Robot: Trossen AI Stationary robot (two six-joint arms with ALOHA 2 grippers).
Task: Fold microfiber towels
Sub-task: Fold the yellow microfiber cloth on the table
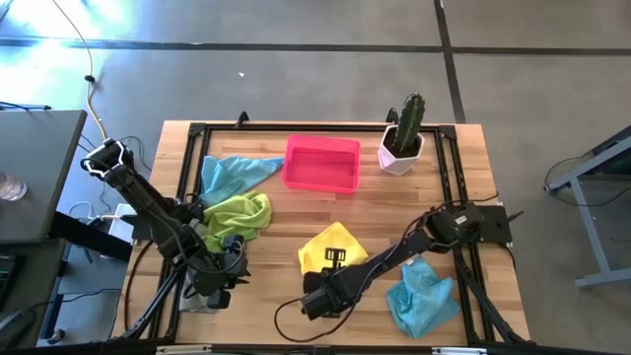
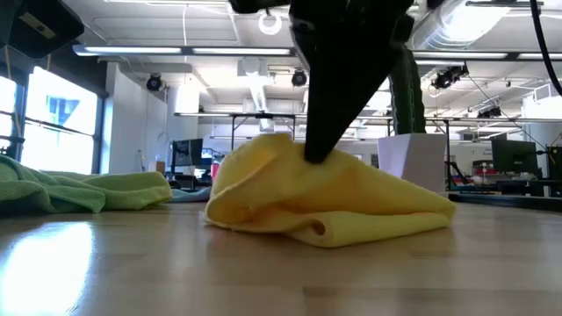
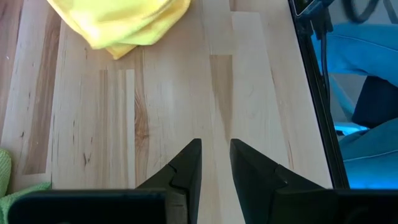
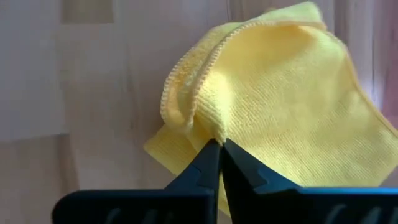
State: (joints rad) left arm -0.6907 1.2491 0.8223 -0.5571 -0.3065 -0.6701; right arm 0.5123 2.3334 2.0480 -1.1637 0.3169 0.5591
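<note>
Yellow towel (image 4: pixel 280 106) is pinched at a raised fold by the right end effector (image 4: pixel 219 149); lift slowly, since the grip looks shallow. Left end effector (image 3: pixel 216 163) waits empty, slightly parted.

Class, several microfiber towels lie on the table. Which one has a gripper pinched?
The yellow towel at mid-table: the right gripper is shut on its fabric. The green towel and both blue towels lie untouched.

Wooden table (image 1: pixel 473 187), coloured towels (image 1: pixel 237 215), pink tray (image 1: pixel 321 164), potted cactus (image 1: pixel 402 138)
</note>
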